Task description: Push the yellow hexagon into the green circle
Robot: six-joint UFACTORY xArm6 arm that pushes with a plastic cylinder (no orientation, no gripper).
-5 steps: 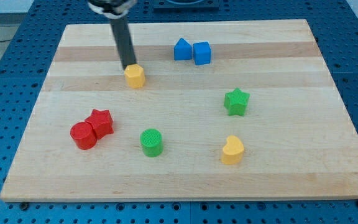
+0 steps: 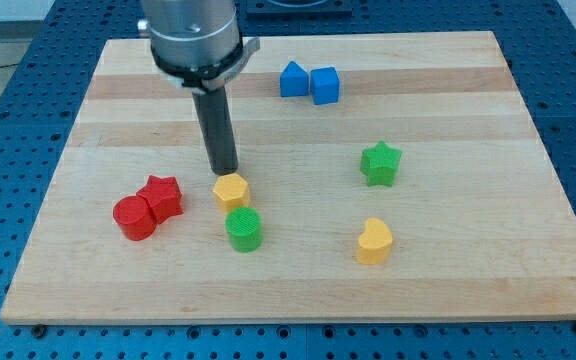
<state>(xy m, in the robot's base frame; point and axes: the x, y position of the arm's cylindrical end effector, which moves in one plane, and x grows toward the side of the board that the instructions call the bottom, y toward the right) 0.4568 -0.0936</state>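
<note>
On the wooden board [image 2: 448,290], the yellow hexagon block [image 2: 231,189] has slid down to the green round block [image 2: 243,228], touching it. My tip [image 2: 225,172] sits right above the hexagon; it is a plain rod with no fingers.

Two yellow blocks [image 2: 231,189], two green blocks [image 2: 243,228], two red blocks [image 2: 160,196], two blue blocks [image 2: 293,79].

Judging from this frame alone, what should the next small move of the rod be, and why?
Probably a short further push toward the view's bottom, angled slightly right. My tip sits at the top edge of the yellow hexagon, and the green circle lies just below and a little right of it, with at most a sliver of board between them; contact is hard to confirm.
</note>
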